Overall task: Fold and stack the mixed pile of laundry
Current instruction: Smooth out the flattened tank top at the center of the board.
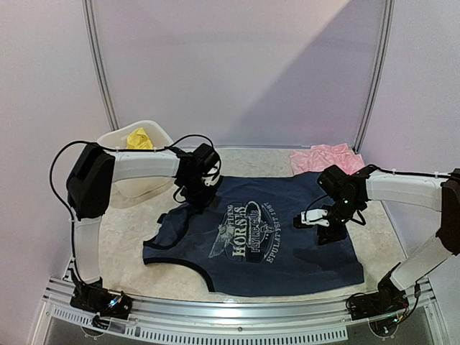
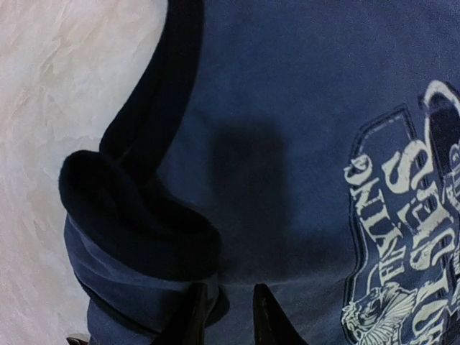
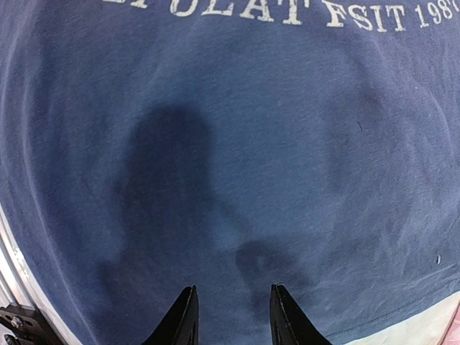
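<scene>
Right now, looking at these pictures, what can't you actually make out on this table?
Yellow crumpled cloth, top view: mostly sunk behind the wall of the white plastic tub; garment type unreadable.
Pink ruffled cloth, top view: near edge hidden by the right arm; too small for detail.
Navy sleeveless horse-print top, wrist views: cut off by frame edges; lettering only partly shown.

White tub (image 1: 136, 188) — back left on marbled table (image 1: 122, 237).

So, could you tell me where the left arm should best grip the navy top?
Probably the rolled-up strap, from above on the side facing the bare table: it stands up as a thick fold, while the rest of the top lies flat.
</scene>
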Motion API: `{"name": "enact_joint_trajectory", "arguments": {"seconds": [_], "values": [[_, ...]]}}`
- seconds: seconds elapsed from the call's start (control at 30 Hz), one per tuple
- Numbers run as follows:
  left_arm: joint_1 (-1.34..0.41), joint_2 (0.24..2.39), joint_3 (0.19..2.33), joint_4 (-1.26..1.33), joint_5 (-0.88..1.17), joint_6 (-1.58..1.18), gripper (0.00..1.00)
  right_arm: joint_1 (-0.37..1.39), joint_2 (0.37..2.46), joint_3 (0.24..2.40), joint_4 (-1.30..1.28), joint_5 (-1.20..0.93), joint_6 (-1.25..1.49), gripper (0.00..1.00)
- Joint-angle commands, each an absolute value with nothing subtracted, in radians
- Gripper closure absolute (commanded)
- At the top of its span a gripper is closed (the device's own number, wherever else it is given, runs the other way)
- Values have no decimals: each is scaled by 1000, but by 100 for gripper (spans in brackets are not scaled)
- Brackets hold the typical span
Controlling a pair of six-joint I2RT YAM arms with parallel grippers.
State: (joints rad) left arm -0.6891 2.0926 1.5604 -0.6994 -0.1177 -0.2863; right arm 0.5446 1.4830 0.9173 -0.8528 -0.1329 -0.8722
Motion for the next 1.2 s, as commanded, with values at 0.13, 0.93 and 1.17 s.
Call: {"name": "enact_joint_trajectory", "arguments": {"seconds": [0.13, 0.93, 1.17], "values": [[-607, 1908, 1590, -737, -96, -274, 69, 538, 1506, 932, -830, -156, -842, 65], [-448, 1981, 1400, -615, -198, -401, 69, 538, 1470, 870, -813, -170, -820, 65], [-449, 1889, 1348, -642, -256, -378, 64, 443, 1565, 890, -753, -154, -800, 67]]}}
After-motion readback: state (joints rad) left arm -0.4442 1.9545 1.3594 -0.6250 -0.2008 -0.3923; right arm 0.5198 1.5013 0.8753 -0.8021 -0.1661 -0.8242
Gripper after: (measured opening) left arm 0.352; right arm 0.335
